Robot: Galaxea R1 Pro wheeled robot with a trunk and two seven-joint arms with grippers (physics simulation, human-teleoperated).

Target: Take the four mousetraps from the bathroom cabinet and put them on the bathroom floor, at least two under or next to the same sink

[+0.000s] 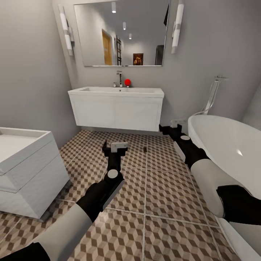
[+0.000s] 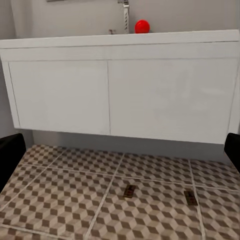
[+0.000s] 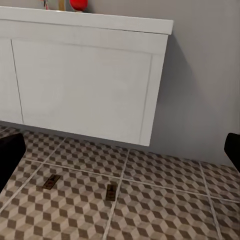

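Two mousetraps (image 2: 130, 191) (image 2: 189, 197) lie flat on the bathroom floor (image 1: 163, 203), just in front of the wall-hung white sink (image 1: 116, 92). The right wrist view shows the same pair (image 3: 51, 181) (image 3: 111, 192). In the head view one mousetrap (image 1: 145, 149) lies right of my left gripper (image 1: 115, 146), which hovers low over the tiles, open and empty. My right gripper (image 1: 168, 128) reaches toward the sink's right end, also open and empty. The cabinet is in view.
A white bathtub (image 1: 232, 145) fills the right side, close to my right arm. A white boxy unit (image 1: 25, 170) stands at the left. A red ball (image 1: 127, 82) and a tap (image 1: 119, 78) sit on the sink, below a wall mirror (image 1: 121, 32).
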